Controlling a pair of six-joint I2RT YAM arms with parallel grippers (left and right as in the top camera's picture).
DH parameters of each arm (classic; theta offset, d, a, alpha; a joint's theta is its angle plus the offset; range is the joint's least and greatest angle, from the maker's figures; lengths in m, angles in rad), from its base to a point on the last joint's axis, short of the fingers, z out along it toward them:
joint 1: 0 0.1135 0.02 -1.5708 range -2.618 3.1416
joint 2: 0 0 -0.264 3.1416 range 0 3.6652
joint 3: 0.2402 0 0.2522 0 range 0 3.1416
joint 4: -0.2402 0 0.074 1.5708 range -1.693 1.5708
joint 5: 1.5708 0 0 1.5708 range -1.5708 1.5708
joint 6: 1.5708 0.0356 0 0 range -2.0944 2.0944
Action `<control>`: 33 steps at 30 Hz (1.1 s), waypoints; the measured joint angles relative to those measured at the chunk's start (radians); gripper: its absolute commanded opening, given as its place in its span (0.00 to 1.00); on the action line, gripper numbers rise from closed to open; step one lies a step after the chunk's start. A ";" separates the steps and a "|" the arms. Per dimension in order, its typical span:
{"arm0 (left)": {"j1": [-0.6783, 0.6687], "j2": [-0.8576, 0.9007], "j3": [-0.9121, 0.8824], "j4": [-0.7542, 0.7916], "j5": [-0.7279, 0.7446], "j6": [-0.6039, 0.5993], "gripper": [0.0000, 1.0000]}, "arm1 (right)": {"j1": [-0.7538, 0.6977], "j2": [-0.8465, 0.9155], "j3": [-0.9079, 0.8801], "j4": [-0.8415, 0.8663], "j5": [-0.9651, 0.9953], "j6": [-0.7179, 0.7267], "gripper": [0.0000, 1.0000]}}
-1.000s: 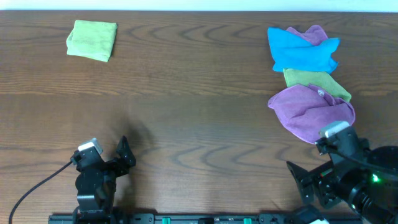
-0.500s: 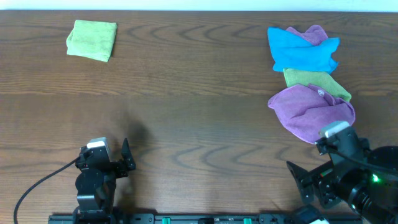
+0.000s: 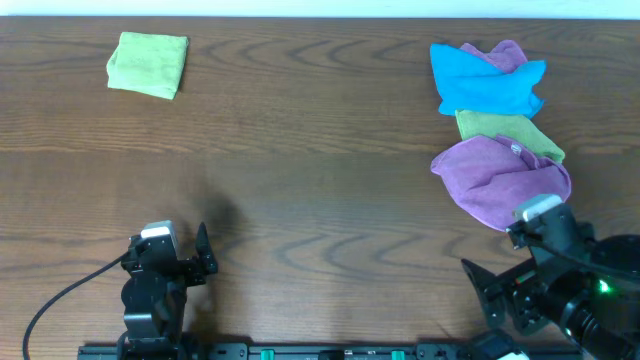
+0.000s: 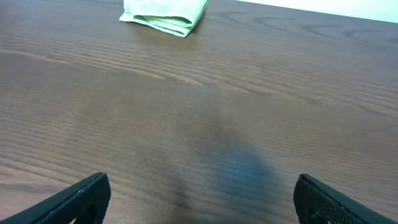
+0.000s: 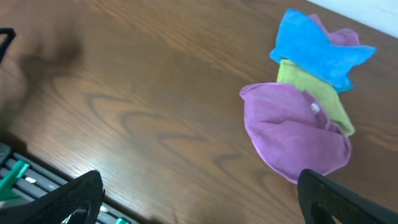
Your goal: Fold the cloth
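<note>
The light lime-green cloth (image 3: 148,65) lies folded into a small rectangle at the far left of the table. It also shows at the top of the left wrist view (image 4: 165,14). My left gripper (image 3: 201,260) is open and empty near the front edge, far from the cloth; its fingertips (image 4: 87,193) sit wide apart over bare wood. My right gripper (image 3: 485,288) is open and empty at the front right, just in front of the purple cloth (image 5: 292,134).
A pile of cloths lies at the right: a blue one (image 3: 487,78) at the back, a duller green one (image 3: 505,132) in the middle and the purple one (image 3: 500,180) nearest. Brown wooden table (image 3: 330,180).
My left wrist turned a little and settled about one second ago, and has held still since. The right arm and the cloths have not moved.
</note>
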 measured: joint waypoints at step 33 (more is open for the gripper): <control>0.000 -0.001 0.000 0.002 0.000 0.000 0.95 | -0.294 -0.772 -1.347 0.963 -0.011 -0.009 0.99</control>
